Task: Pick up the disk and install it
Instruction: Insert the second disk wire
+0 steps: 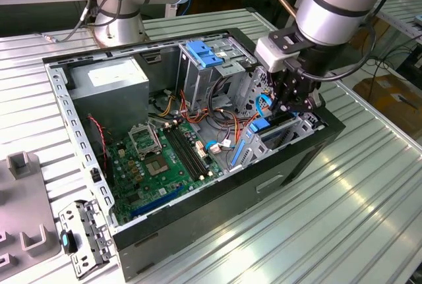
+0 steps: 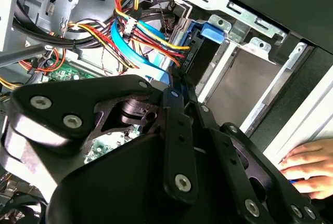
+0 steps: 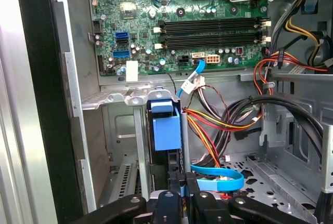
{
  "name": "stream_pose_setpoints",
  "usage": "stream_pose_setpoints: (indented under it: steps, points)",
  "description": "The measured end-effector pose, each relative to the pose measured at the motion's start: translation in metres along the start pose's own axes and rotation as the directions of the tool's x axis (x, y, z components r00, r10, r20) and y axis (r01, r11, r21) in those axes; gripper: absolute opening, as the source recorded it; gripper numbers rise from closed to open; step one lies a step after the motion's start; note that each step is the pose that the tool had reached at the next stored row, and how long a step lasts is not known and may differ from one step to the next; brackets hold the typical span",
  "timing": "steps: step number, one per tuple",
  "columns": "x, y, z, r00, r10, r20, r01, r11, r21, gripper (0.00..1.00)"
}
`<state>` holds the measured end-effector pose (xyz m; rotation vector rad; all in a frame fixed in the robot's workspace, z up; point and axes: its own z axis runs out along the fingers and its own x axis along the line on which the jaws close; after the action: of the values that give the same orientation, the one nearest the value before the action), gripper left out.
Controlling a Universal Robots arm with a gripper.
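Gripping the top edge of the disk (image 3: 166, 130), the gripper (image 3: 179, 195) stood with its two fingers pressed close on the blue-framed drive, which hung on edge so that it could slide down into its slot. The disk sat partly sunk in the drive bay (image 3: 127, 130), the grey metal cage at the front corner of the computer case (image 1: 198, 225), with its blue carrier frame showing above the bay rails; in the exterior view the gripper (image 1: 295, 103) reached straight down over that same corner, probably to keep the drive square to the rails. Just beside the bay, coloured power cables (image 3: 208, 130) and a flat blue data cable (image 3: 218, 180) lay bundled toward the case's middle, apparently held clear of the slot. Farther from the bay, the motherboard (image 1: 161, 159) covered the case floor. Near the bay's outer side, in the second wrist view, a person's hand (image 2: 307, 167) rested outside the case wall.
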<state>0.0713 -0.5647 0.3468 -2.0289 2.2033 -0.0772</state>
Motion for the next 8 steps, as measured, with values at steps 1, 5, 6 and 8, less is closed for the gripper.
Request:
stream_pose_setpoints:
  steps: [1,5,6,8]
  points:
    - [0.0006,0.0,0.0,1.0,0.0,-0.0001,0.0,1.0,0.0,0.16]
    - [0.0017,0.0,0.0008,1.0,0.0,0.0,0.0,1.0,0.0,0.16]
    - [0.0018,0.0,0.0012,1.0,0.0,-0.0001,0.0,1.0,0.0,0.16]
    - [0.002,0.0001,0.002,1.0,0.0,-0.0002,0.0,1.0,0.0,0.16]
